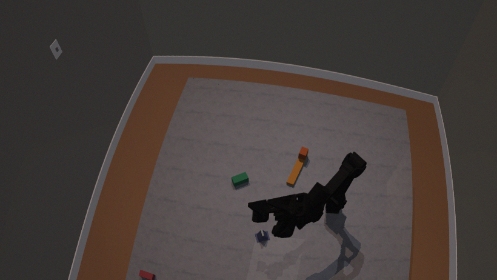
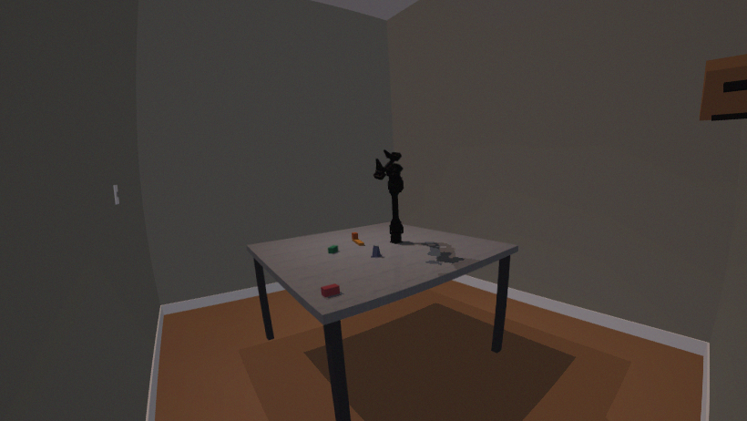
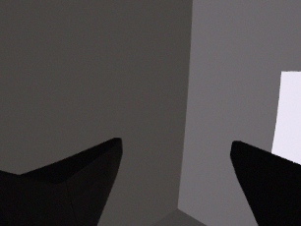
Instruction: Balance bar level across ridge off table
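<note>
The yellow-orange bar (image 1: 294, 173) (image 2: 358, 241) lies flat on the table (image 1: 215, 121) (image 2: 292, 260). An orange block (image 1: 303, 152) (image 2: 354, 235) is at its far end; whether it is on the bar or fixed to it I cannot tell. The ridge (image 1: 262, 234) (image 2: 375, 251) is a small blue-grey wedge standing on the table, with nothing on it. My gripper (image 1: 271, 223) (image 2: 381, 158) (image 3: 175, 147) is open and empty, raised high above the table. The wrist view shows only walls, a bright white patch and the two parted fingers.
A green block (image 1: 239, 179) (image 2: 332, 249) lies on the table left of the bar in the top view. A red block (image 1: 146, 274) (image 2: 330, 290) lies near the table corner closest to the exterior camera. The arm's base (image 2: 395, 231) stands behind the ridge in the exterior view.
</note>
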`<act>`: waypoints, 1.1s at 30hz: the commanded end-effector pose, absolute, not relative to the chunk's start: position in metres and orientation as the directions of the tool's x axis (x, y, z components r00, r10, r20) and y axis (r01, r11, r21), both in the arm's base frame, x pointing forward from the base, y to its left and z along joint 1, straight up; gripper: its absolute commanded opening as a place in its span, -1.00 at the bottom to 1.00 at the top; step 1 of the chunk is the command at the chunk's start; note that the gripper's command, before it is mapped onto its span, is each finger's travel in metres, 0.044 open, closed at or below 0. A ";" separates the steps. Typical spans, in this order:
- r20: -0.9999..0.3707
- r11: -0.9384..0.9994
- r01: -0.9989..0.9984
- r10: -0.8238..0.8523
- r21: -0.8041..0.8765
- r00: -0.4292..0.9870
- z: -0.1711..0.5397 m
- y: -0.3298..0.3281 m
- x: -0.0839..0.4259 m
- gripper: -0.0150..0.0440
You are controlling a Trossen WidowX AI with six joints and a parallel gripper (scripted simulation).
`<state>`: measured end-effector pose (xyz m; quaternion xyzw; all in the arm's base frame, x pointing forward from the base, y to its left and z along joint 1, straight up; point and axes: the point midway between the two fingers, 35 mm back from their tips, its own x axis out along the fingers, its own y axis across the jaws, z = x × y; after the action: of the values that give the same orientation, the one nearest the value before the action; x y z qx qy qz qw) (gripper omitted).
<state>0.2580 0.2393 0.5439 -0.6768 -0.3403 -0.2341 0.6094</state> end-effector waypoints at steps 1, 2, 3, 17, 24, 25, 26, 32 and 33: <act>0.682 -0.106 0.708 0.202 -0.698 0.703 0.532 0.237 0.282 0.58; 0.669 -0.125 0.697 0.206 -0.706 0.714 0.529 0.236 0.288 0.58; 0.656 -0.144 0.686 0.210 -0.713 0.725 0.526 0.235 0.294 0.58; 0.447 -0.374 0.492 0.204 -0.787 0.871 0.479 0.199 0.365 0.58; 0.312 -0.467 0.355 0.170 -0.810 0.935 0.449 0.172 0.396 0.58; 0.292 -0.478 0.334 0.163 -0.812 0.942 0.444 0.167 0.400 0.58; 0.272 -0.489 0.313 0.156 -0.814 0.950 0.440 0.163 0.403 0.58; 0.145 -0.543 0.179 0.105 -0.820 0.984 0.411 0.133 0.423 0.58; 0.123 -0.551 0.156 0.096 -0.820 0.988 0.406 0.127 0.426 0.58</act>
<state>0.4156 0.1445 0.4230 -0.8721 -0.1018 -0.0579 0.4751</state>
